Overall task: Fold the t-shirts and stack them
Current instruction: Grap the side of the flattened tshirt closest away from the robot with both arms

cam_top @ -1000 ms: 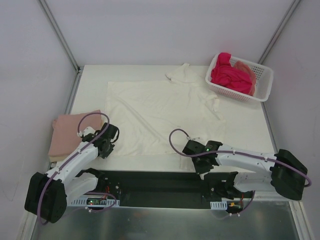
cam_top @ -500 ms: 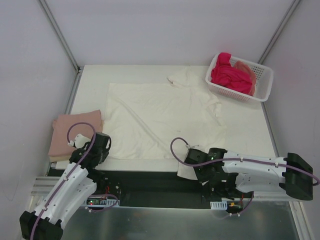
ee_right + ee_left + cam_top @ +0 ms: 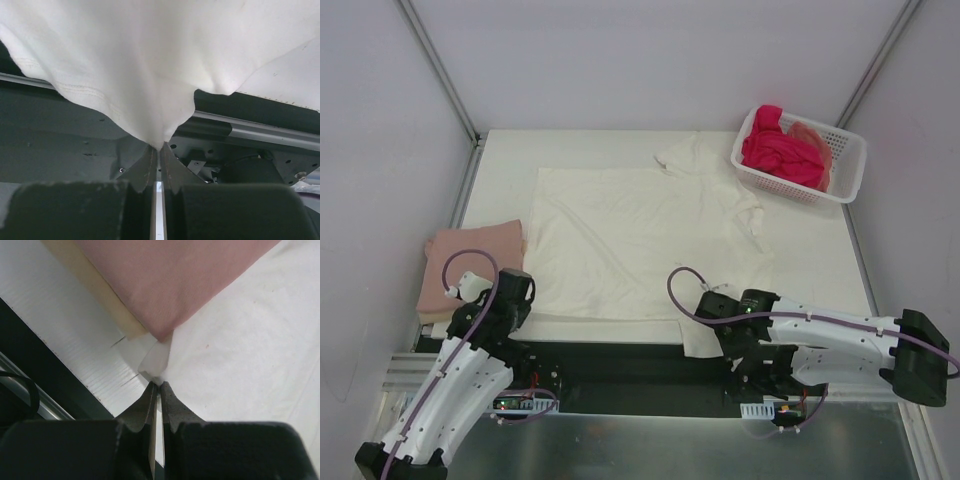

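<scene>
The cream-white t-shirt point(image 3: 640, 235) lies spread flat on the white table, collar toward the far right. My left gripper point(image 3: 521, 306) is shut on its near-left hem corner, right beside the folded dusty pink t-shirt point(image 3: 470, 265). In the left wrist view the closed gripper point(image 3: 159, 386) pinches that corner of the cream shirt point(image 3: 240, 355) just below the pink shirt point(image 3: 175, 280). My right gripper point(image 3: 706, 326) is shut on the near-right hem corner, which hangs over the table's front edge. In the right wrist view the cream cloth point(image 3: 150, 60) drapes down into the closed gripper point(image 3: 159, 148).
A white lattice basket point(image 3: 790, 187) at the far right holds a magenta t-shirt point(image 3: 780, 150) and a peach one point(image 3: 813, 134). The black arm-mount rail point(image 3: 620, 365) runs along the table's near edge. Grey walls enclose the table point(image 3: 820, 250).
Both grippers have risen a little with the hem. The cream shirt slid nearer and flatter, and its near-right corner now hangs over the front edge.
</scene>
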Motion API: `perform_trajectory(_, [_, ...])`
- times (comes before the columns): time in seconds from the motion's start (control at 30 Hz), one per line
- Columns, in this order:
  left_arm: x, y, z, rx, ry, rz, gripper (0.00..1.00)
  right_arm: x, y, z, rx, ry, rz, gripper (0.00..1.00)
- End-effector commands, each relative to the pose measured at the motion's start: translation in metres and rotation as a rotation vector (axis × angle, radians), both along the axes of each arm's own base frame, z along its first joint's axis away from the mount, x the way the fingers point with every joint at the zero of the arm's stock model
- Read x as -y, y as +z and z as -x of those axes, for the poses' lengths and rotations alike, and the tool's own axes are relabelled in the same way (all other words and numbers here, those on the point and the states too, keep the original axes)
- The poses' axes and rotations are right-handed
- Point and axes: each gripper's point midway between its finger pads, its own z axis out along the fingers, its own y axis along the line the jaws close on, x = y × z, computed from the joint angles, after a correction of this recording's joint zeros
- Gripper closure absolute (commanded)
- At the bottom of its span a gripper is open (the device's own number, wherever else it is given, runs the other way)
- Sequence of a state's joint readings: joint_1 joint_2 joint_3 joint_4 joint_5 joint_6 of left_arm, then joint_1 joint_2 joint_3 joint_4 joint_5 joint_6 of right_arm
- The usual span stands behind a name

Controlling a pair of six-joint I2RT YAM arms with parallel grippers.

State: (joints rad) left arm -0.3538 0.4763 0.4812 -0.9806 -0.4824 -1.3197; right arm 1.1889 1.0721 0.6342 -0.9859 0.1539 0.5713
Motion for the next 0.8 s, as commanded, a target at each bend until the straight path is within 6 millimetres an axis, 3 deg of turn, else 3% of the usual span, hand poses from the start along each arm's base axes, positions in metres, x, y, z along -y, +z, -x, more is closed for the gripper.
perform_trajectory(0.0, [-0.007,0.008,0.005,-0.017,0.001,-0.038,1.00,-0.008,0.013,-0.012,0.033,0.046,-0.013,1.00])
perform_trajectory(0.1, [-0.004,0.014,-0.002,-0.020,-0.016,-0.045,1.00,-0.010,0.017,-0.021,0.055,0.053,0.002,1.00])
perform_trajectory(0.3, [0.003,0.028,-0.025,0.026,-0.044,-0.050,1.00,-0.002,0.048,-0.061,0.172,0.017,0.044,1.00])
perform_trajectory(0.47, [0.009,0.045,-0.050,0.068,-0.053,-0.065,1.00,0.003,0.081,-0.106,0.294,-0.033,0.054,1.00])
perform_trajectory(0.63, [0.009,0.061,-0.076,0.084,-0.050,-0.120,1.00,0.002,0.097,-0.147,0.352,-0.056,0.069,1.00])
perform_trajectory(0.77, [0.008,0.063,-0.095,0.035,-0.048,-0.185,1.00,-0.005,0.110,-0.181,0.400,-0.073,0.050,1.00])
